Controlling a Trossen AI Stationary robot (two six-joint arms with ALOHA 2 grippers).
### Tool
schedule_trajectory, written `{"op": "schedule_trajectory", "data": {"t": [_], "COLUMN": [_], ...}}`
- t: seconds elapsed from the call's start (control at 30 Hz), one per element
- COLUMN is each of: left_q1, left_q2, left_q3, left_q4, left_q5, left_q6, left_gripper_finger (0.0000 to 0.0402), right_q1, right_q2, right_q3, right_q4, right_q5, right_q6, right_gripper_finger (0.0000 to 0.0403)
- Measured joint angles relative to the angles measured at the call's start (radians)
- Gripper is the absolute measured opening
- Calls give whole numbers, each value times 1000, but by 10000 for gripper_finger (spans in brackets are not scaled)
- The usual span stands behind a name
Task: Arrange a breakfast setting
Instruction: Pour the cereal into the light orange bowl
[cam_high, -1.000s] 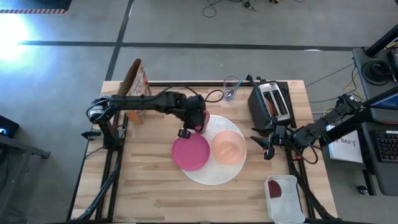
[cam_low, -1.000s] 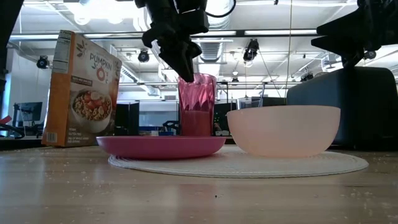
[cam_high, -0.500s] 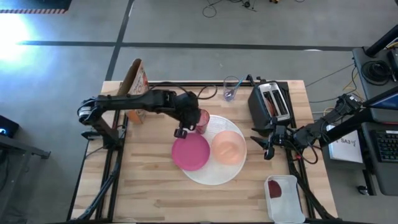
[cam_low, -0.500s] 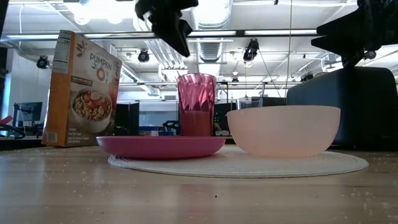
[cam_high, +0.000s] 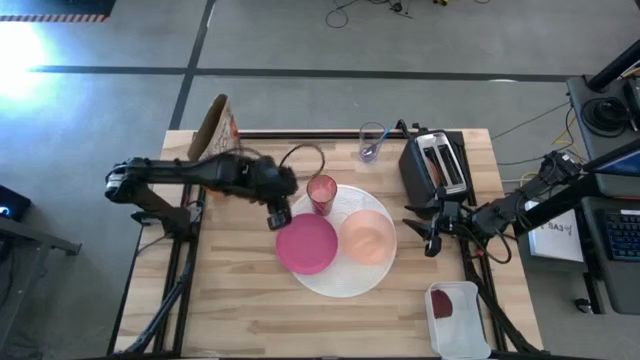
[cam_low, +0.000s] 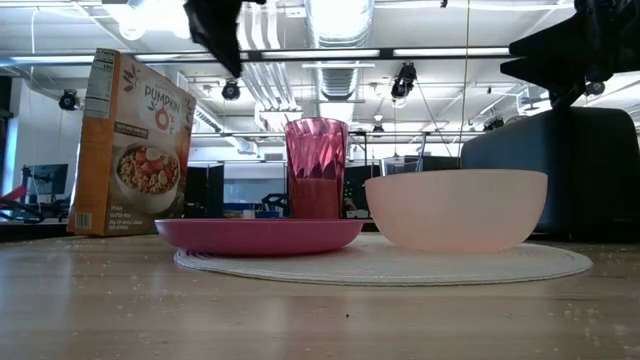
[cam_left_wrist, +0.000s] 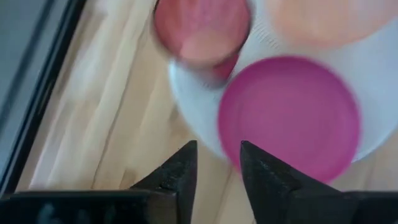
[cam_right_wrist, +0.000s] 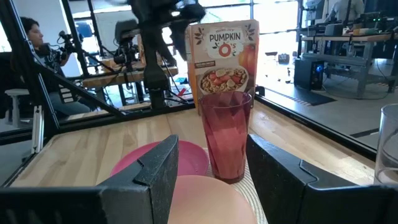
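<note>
From above, the left gripper (cam_high: 277, 216) hangs empty, just beside the cup (cam_high: 322, 192). The cup stands on the white placemat (cam_high: 345, 283) with the pink plate (cam_high: 306, 244) and bowl (cam_high: 367, 238).

From table height, the cup stands straight.

The left wrist shows the fingers (cam_left_wrist: 176, 173) a little apart.

The right gripper (cam_high: 432, 236) waits open by the toaster (cam_high: 437, 165). A slow, high lift away should spare the cup.

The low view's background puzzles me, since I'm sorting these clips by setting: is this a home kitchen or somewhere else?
Probably a lab or workshop, not a kitchen: exposed ceiling ducts overhead, workbenches with equipment behind, and cables lying on a bare concrete floor around the wooden table.
</note>
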Motion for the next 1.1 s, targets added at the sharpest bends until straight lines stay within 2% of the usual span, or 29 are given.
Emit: {"op": "schedule_trajectory", "data": {"t": [0.23, 0.4, 0.53, 0.9, 1.1], "left_q1": [-190, -288, -310, -312, -311], "left_q2": [-35, -40, -40, -43, -65], "left_q3": [-77, -136, -182, -293, -348], "left_q4": [-180, -279, -331, -402, -401], "left_q5": [-235, -334, -384, -411, -378], "left_q6": [-439, -759, -960, -1369, -1463], "left_gripper_finger": [184, 218, 229, 230, 230], "right_q1": [0, 0, 0, 0, 0], "right_q2": [0, 0, 0, 0, 0], "right_q3": [0, 0, 0, 0, 0], "right_q4": [0, 0, 0, 0, 0], "right_q5": [0, 0, 0, 0, 0], "right_q6": [0, 0, 0, 0, 0], "right_gripper_finger": [178, 178, 178, 178, 178]}}
